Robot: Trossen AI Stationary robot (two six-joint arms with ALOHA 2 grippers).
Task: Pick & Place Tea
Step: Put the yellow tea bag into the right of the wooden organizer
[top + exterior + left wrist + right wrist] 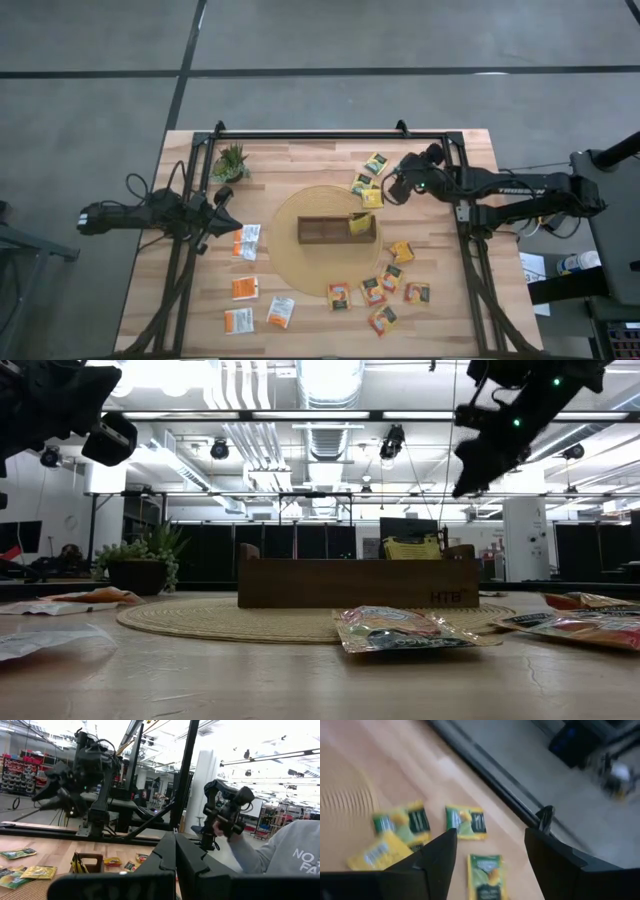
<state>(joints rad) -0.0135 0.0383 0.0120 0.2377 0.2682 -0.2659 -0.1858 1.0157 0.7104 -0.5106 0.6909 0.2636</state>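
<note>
Blurred yellow-green sachets (465, 822) under right gripper (490, 855), fingers spread, empty; left gripper (228, 210) fingers clenched, tips in view.

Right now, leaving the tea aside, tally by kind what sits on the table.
Tray: 1
Mat: 1
Plant: 1
Total: 3

Bright ceiling lights (330, 375) flare white in the low view, leaving the arms as dark silhouettes. The right wrist view is smeared with blur; the worktop (300, 165) is evenly lit overhead.
</note>
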